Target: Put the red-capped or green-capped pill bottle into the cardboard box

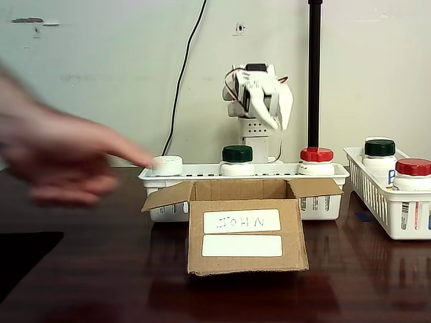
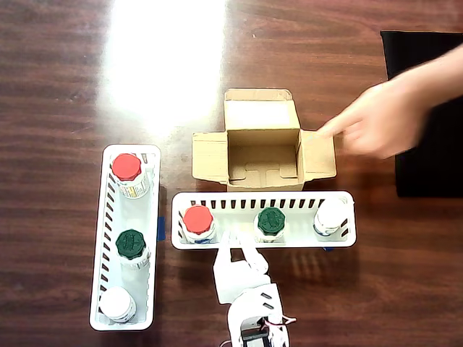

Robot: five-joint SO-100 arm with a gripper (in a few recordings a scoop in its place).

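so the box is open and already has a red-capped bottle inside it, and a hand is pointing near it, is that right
Not quite. The overhead view shows the box open but empty; the red-capped bottles stand in the baskets. A hand is indeed pointing near it.

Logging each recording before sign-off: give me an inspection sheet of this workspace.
Surface: dark wood-grain table, strong glare patch in the overhead view.
Job's things: cardboard box open, empty, flaps spread; red-capped pill bottle upright in the near basket, beside a green-capped bottle and a white-capped bottle.
Clutter: side basket holding a red-capped, a green-capped and a white-capped bottle; black mat at the table edge.
Grippers: pincer open, just behind the near basket, holding nothing.
Cables: black cable running down the wall; red wires at the arm.
Surroundings: a person's blurred hand pointing near the box; pale wall; black pole.
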